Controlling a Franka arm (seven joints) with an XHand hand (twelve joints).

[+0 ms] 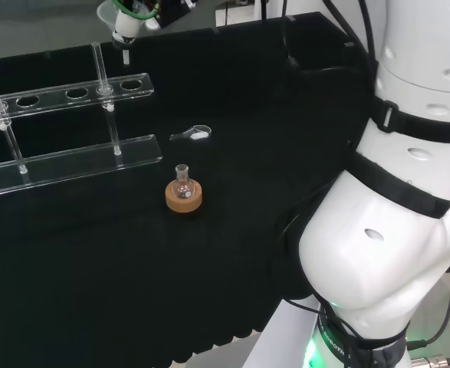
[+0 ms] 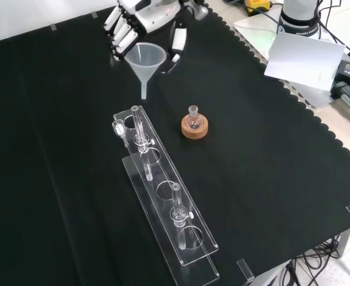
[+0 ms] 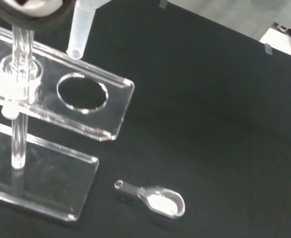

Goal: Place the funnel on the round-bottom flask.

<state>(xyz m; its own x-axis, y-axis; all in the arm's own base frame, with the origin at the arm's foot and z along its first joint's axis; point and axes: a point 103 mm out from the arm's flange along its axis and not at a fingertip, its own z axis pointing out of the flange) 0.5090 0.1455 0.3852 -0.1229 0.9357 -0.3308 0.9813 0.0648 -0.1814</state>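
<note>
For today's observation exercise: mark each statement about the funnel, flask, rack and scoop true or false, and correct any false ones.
1. The hand holds the funnel. True.
2. The funnel sits in the round-bottom flask. False: it hangs in the air, apart from the flask.
3. The flask rests on a cork ring. True.
4. The clear rack holds test tubes. False: its holes are empty.
5. A small clear scoop lies on the cloth. True.

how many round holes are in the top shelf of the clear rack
4 along the top shelf of the rack in the front view: two open between the posts, one at each end.
</note>
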